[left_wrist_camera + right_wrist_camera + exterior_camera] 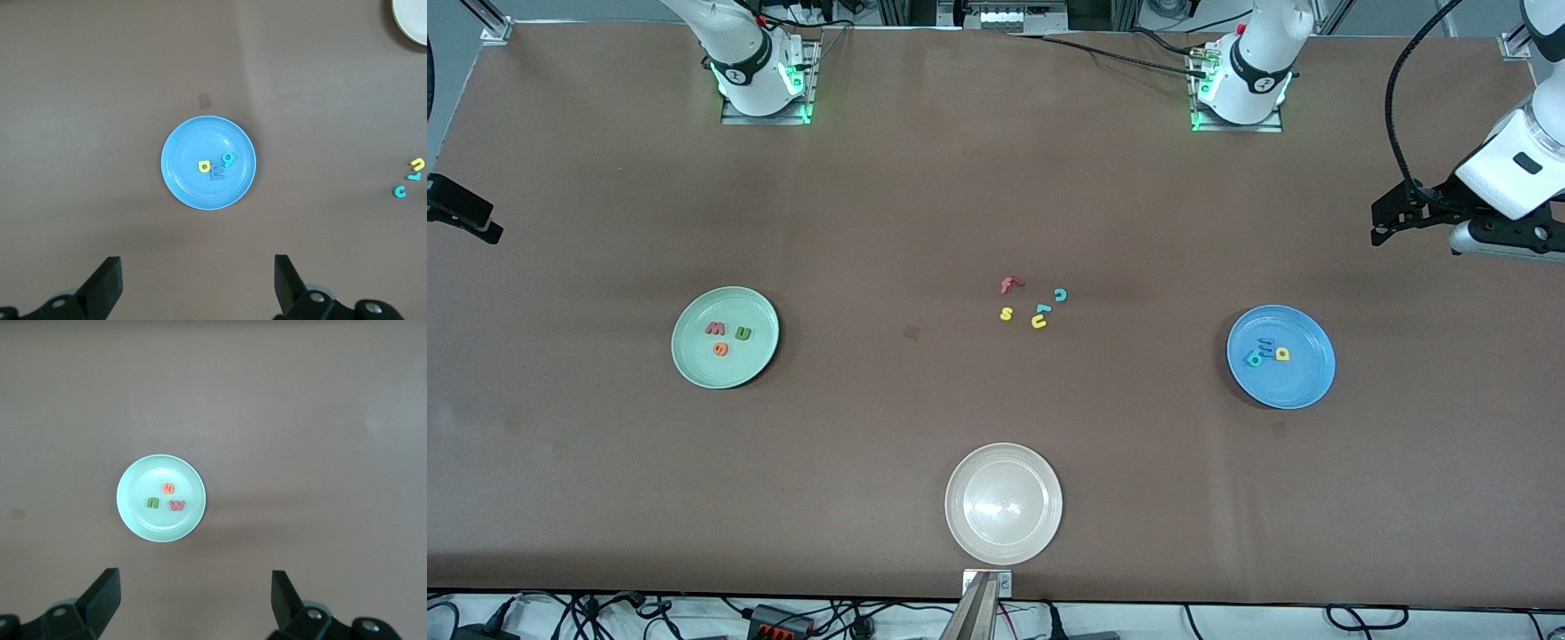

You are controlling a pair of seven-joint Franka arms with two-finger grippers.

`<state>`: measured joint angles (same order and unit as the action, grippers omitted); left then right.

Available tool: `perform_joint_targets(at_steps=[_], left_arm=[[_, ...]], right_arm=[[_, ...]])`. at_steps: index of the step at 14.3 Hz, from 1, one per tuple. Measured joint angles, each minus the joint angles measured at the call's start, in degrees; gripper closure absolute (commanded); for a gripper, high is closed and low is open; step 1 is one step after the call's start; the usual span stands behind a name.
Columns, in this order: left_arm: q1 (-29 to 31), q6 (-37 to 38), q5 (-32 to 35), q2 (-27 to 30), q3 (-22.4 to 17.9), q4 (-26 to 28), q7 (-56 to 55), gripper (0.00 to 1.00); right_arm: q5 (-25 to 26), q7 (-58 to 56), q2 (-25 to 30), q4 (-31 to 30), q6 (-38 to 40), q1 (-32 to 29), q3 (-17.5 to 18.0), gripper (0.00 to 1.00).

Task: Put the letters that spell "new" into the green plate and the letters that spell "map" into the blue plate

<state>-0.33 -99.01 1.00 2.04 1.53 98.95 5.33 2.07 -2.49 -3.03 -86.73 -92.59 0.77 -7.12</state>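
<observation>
The green plate [703,364] holds a dark green n [743,333], an orange e [720,348] and a pinkish-red w [715,328]. From high above, the right wrist view shows this plate [143,520] and its letters. On the blue plate [1303,378] lie a blue m [1265,344], a yellow a [1282,353] and a teal p [1255,358]; the left wrist view looks down on it [193,140]. My left gripper [1376,224] hangs open and empty over the table's edge at its own end. My right gripper [491,222] is open and empty over its own end.
Loose letters lie mid-table: a red f [1009,284], a teal c [1060,294], a yellow s [1006,313], a yellow u [1039,322] and a small teal piece [1042,308]. A cream-white plate [969,533] sits nearest the front camera.
</observation>
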Motion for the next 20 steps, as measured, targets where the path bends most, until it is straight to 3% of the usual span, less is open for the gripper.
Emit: perform_joint_targets(at_steps=[8,20], left_arm=[[0.0,0.0,0.0,-0.1,0.0,0.0,0.0,0.00],[-0.4,0.0,0.0,-0.1,0.1,0.0,0.0,0.00]], right_arm=[[0.0,0.0,9.7,-14.0,-5.5,0.0,-0.2,0.00],[0.0,0.0,10.4,-14.5,-6.4,0.6,-0.2,0.00]])
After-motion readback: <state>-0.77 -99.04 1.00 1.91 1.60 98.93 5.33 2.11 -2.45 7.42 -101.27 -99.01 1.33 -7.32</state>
